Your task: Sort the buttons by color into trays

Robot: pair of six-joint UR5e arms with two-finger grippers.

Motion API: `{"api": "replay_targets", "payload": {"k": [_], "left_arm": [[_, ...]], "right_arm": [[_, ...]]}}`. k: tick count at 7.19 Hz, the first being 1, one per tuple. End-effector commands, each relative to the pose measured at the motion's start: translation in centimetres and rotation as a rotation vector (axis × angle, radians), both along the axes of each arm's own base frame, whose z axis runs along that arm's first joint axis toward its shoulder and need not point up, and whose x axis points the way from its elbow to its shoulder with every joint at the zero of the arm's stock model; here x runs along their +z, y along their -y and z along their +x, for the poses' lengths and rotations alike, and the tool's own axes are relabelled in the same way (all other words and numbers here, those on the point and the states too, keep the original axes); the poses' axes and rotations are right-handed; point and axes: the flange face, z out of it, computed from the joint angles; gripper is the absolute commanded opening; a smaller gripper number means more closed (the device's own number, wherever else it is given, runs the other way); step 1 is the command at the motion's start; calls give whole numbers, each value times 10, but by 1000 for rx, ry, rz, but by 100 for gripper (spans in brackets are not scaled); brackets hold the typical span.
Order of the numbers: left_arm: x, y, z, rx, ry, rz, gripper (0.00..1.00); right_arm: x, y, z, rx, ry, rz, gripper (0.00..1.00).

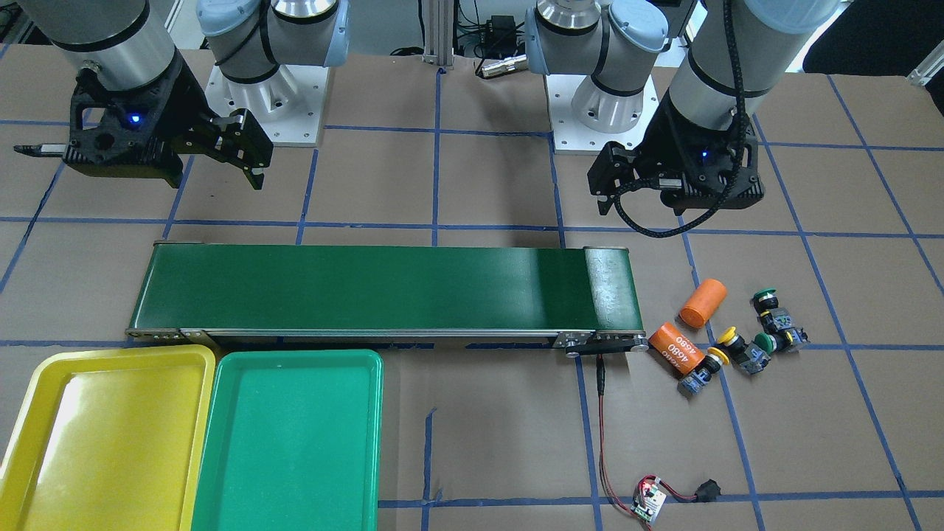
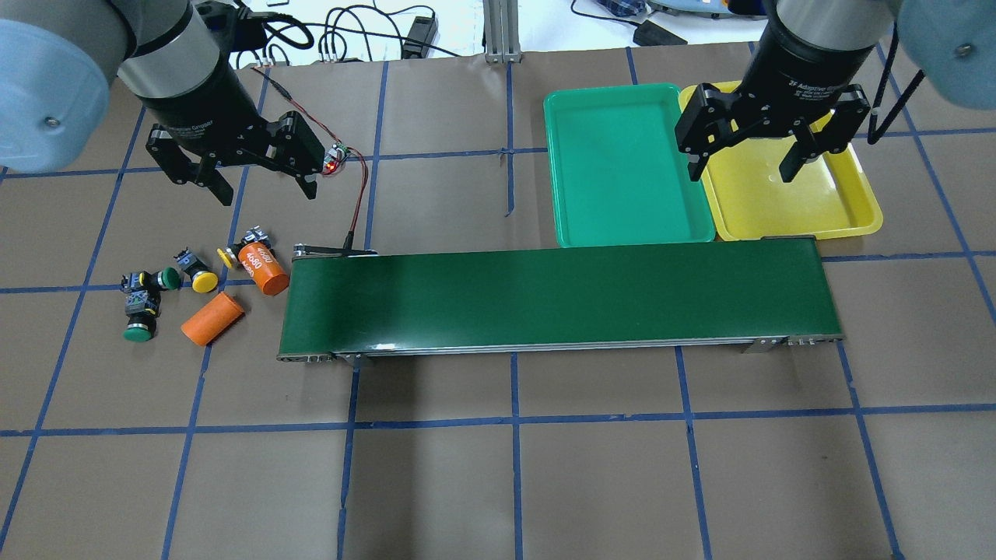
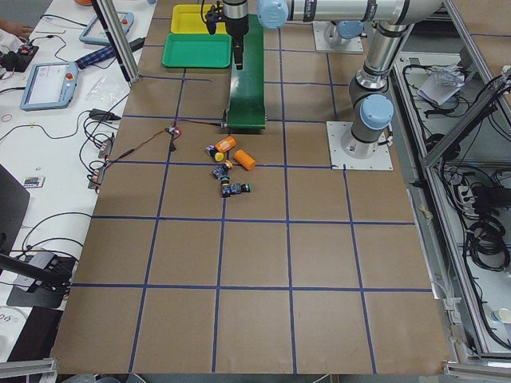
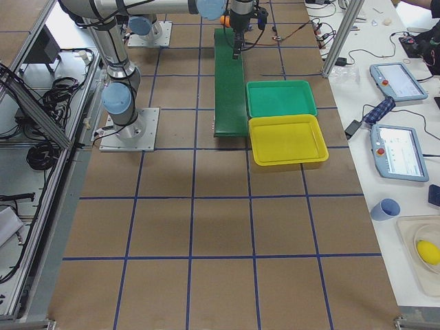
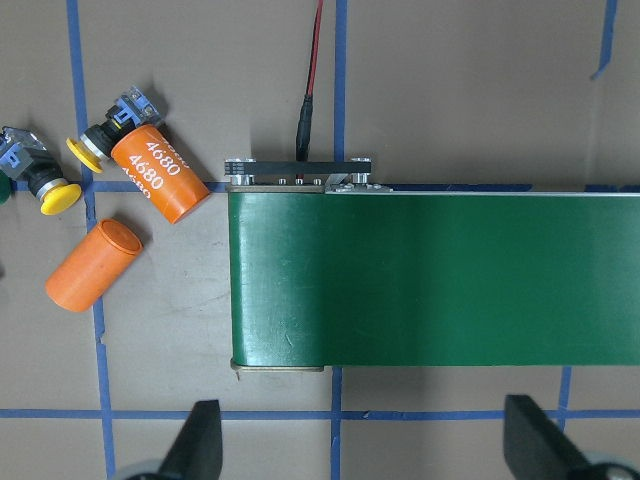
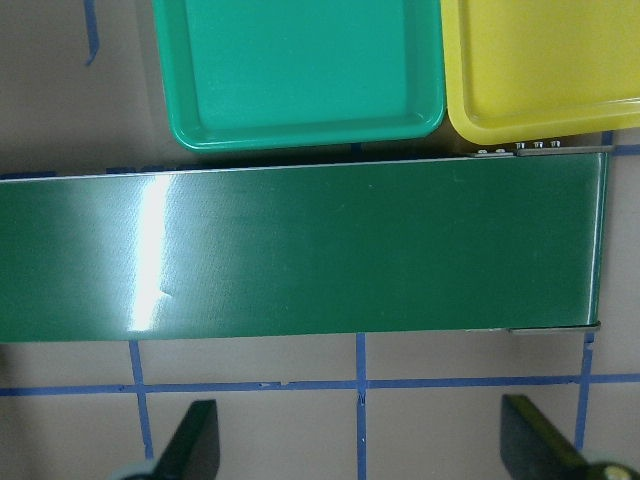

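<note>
Four small, light, hard buttons (image 2: 205,281) are lying clustered on the tabletop (image 2: 545,482) beside the conveyor belt (image 2: 545,299), probably best pinched across their blocky bodies, while the left gripper (image 2: 264,190) and right gripper (image 2: 743,171) are hovering, fingers apart.

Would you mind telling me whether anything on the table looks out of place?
The plain orange cylinder and the orange cylinder marked 4680 lie mixed among the buttons at the end of the conveyor belt; neither is a button.
</note>
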Motion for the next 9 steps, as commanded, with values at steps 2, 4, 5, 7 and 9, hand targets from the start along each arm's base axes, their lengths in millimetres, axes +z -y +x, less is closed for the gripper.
{"api": "replay_targets", "payload": {"k": [2,4,5,7,9], "left_arm": [[-1,-1,-1,2,-1,1,100],[0,-1,-1,5,-2,0,100],[-1,0,-1,5,-4,1,100],[-1,0,-1,8,-7,3,100],[-3,-1,-1,8,-2,6,100]], "right_arm": [[4,1,-1,-4,-2,-10,100],[10,8,-2,-16,3,-61,100],[29,23,-3,-40,9,-164,100],[37,45,2,-65,2,-174,100],[37,36,4,-90,-1,-133,100]]}}
